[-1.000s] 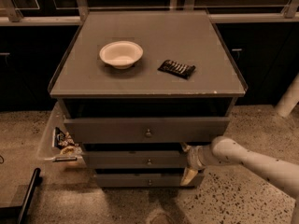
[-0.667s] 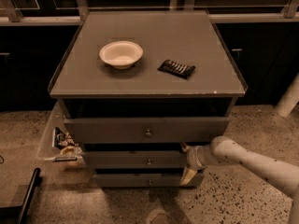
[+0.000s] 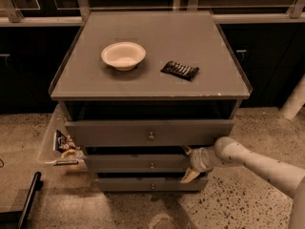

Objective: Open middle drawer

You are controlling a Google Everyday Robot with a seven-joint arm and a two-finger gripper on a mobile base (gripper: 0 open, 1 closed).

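The middle drawer [image 3: 138,163] is the grey front of medium height with a small round knob [image 3: 151,165], between the taller top drawer [image 3: 148,131] and the low bottom drawer [image 3: 151,184]. It stands out a little, less than the top drawer. My gripper [image 3: 188,163] reaches in from the right at the right end of the middle drawer's front. It is open, with one finger [image 3: 186,150] above the front's top edge and the other finger [image 3: 189,175] below its bottom edge. I cannot tell whether the fingers touch the front.
A white bowl [image 3: 123,55] and a dark snack packet [image 3: 179,70] lie on the cabinet top [image 3: 152,37]. A clear bin with snack packets [image 3: 61,144] hangs on the cabinet's left side. A dark bar [image 3: 26,199] lies on the speckled floor at lower left. Dark cabinets stand behind.
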